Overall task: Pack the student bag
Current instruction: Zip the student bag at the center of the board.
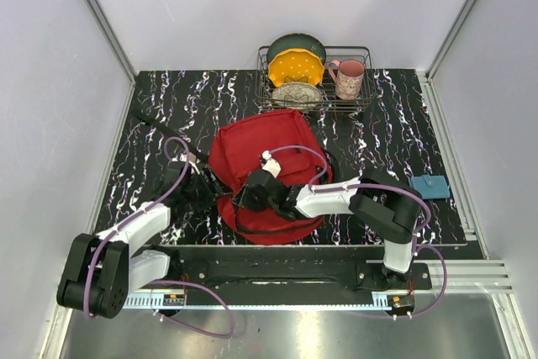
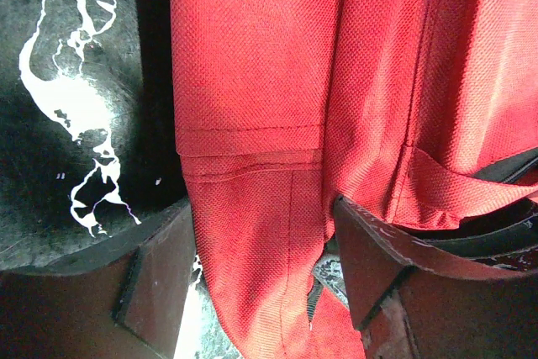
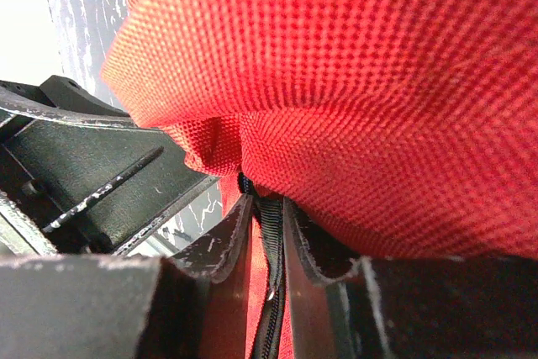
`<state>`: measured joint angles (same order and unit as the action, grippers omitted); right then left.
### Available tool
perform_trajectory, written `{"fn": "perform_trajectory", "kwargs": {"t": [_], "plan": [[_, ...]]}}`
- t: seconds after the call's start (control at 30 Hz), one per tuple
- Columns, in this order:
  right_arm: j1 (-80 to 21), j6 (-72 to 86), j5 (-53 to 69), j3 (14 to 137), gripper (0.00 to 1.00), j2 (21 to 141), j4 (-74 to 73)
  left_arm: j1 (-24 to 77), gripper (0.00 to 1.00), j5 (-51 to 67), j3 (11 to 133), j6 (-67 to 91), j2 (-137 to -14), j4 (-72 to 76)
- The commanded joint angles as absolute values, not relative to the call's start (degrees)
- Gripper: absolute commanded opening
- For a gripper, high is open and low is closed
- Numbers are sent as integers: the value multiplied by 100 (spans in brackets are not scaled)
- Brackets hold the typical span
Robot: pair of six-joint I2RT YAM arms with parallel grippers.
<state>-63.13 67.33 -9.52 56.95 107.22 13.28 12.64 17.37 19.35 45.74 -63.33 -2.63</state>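
Note:
The student bag (image 1: 267,161), a large red backpack, lies flat in the middle of the table. My left gripper (image 1: 208,184) is at the bag's left edge. In the left wrist view its two fingers (image 2: 160,275) stand wide apart with a thick fold of red fabric (image 2: 252,233) between them, touching both tips. My right gripper (image 1: 250,195) is on the bag's near left part. In the right wrist view its jaws are nearly together on the black zipper tape (image 3: 269,233) and a strip of red fabric, under a bulge of the bag (image 3: 378,107).
A wire dish rack (image 1: 363,100) at the back holds plates and a pink mug (image 1: 349,78). A small blue object (image 1: 431,186) lies at the right edge. A black strap (image 1: 168,134) runs out left of the bag. White walls enclose the table.

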Motion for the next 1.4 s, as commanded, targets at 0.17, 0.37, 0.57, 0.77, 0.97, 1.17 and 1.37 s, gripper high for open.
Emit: {"fn": "perform_trajectory", "kwargs": {"t": [0.17, 0.37, 0.57, 0.77, 0.97, 1.17, 1.37], "plan": [[-6293, 6653, -826, 5687, 20, 10723, 1388, 1231, 67, 1775, 1881, 4553, -6231, -70], [-6293, 6583, -703, 5678, 3, 10758, 1512, 1239, 66, 1819, 1872, 4553, -6267, -35], [-6319, 6075, -589, 5406, 0, 10319, 1889, 1231, 59, 1846, 1872, 4544, -6231, -18], [-6390, 5449, -54, 4800, 0, 9554, 2601, 1222, 42, 1863, 1960, 4517, -6546, 263], [-6390, 5247, 684, 4324, 0, 9211, 3366, 1187, 50, 2153, 2179, 4605, -7022, 746], [-6390, 5309, 1273, 3964, 0, 9070, 3990, 1195, 54, 2241, 2504, 4588, -7303, 888], [-6390, 5458, 1555, 3753, 0, 9053, 4385, 1116, 0, 2303, 2803, 4588, -7672, 975]]}}
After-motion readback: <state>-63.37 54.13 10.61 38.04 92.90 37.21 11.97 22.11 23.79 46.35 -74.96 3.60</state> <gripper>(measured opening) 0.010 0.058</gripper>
